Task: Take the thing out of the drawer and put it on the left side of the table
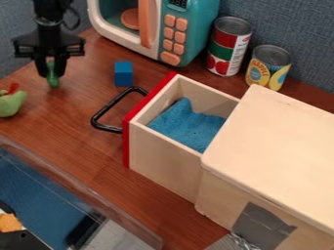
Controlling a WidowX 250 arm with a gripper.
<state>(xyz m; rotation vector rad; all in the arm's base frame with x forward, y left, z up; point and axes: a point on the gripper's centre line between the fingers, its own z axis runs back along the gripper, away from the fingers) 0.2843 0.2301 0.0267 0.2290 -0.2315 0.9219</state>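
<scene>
At the upper left, over the left part of the table [72,117], hangs the black gripper [52,73], with its fingers closed around a small green object [52,79]. The object points downward, close to the tabletop; whether it touches the wood I cannot tell. The drawer [166,168], pale wood with a red front and a black handle, stands pulled out of its box, to the right of and below the gripper. Inside the drawer lies a crumpled blue cloth-like piece [189,124].
A blue cube [123,73] sits between gripper and drawer. A green toy with a red top [10,101] is at the left edge. A teal toy microwave [196,24] and two cans [228,46] stand behind. The wooden box [277,146] occupies the right; a clear-edged bin [108,215] is lower left.
</scene>
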